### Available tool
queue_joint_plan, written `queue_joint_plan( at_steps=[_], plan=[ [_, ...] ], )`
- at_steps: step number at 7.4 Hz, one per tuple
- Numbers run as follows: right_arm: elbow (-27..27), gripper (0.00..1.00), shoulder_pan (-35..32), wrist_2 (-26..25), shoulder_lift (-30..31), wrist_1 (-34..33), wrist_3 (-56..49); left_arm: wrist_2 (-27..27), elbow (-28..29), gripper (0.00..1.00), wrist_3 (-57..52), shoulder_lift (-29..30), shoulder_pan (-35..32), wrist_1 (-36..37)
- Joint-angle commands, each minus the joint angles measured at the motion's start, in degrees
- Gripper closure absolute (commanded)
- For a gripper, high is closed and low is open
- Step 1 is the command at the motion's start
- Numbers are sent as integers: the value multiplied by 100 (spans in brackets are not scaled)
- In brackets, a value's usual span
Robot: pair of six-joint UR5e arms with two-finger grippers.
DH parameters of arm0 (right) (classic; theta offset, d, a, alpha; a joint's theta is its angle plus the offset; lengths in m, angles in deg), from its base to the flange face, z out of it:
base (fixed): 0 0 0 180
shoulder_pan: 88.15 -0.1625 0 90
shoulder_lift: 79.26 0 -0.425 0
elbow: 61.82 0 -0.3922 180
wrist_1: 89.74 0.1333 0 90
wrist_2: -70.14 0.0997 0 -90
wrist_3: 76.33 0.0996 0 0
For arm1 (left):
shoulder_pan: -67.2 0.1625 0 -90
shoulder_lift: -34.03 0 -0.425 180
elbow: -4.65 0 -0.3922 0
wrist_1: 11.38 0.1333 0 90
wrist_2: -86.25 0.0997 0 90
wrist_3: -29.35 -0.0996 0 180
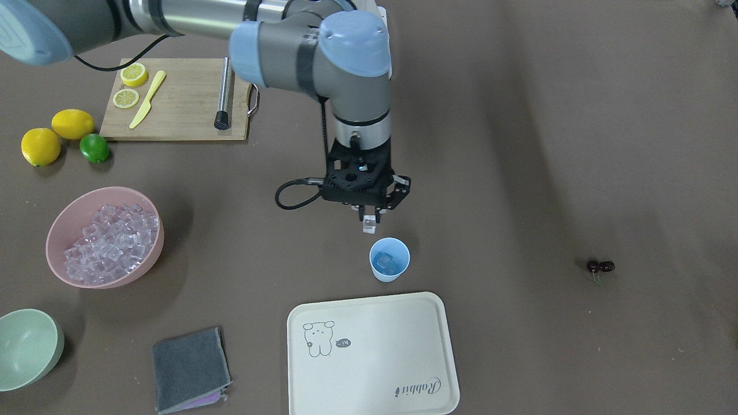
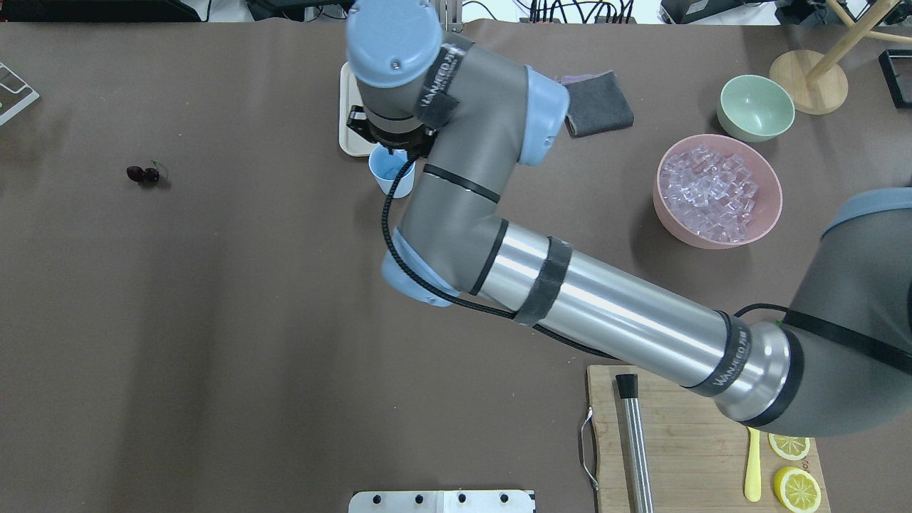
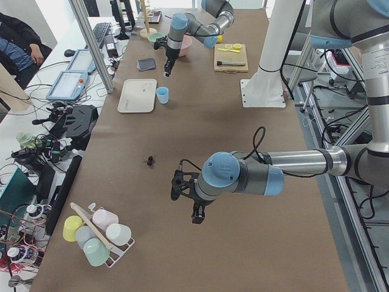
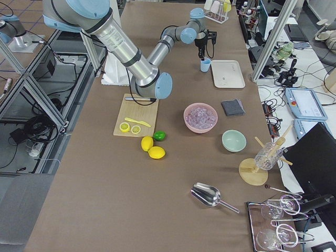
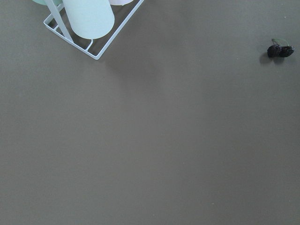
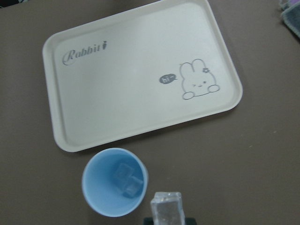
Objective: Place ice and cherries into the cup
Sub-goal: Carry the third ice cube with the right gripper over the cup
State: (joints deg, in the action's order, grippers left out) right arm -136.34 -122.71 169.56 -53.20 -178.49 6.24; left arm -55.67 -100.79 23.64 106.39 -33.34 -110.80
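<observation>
Nearest is the tray, and right behind it the cup with some ice already in. The right gripper hangs just behind the cup, pinching a cube. The cherries lie way off on the table. The left gripper is open.

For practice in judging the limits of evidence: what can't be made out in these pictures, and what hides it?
Tray: overhead, mostly hidden under the right arm.
Right gripper: hidden overhead by its own wrist; wrist view's bottom edge cuts it off below the ice cube.
</observation>
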Motion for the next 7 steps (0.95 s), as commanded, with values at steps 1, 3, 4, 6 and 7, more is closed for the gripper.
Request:
queue_joint_plan(
  at_steps=[1, 3, 4, 6, 7],
  plan=[
    [542, 79, 98, -369, -215, 590, 181, -2, 6, 2, -9, -11, -9, -7],
    [579, 63, 107, -371, -189, 657, 163, -2, 6, 2, -9, -11, -9, -7],
    [579, 56, 116, -379, -171, 666, 163, 7, 6, 2, -9, -11, -9, -7],
    [571, 34, 116, -406, -145, 648, 146, -2, -11, 2, -9, -11, -18, -7],
    [518, 29, 116, -397, -101, 648, 85, 7, -20, 2, -9, -11, -18, -7]
  ],
)
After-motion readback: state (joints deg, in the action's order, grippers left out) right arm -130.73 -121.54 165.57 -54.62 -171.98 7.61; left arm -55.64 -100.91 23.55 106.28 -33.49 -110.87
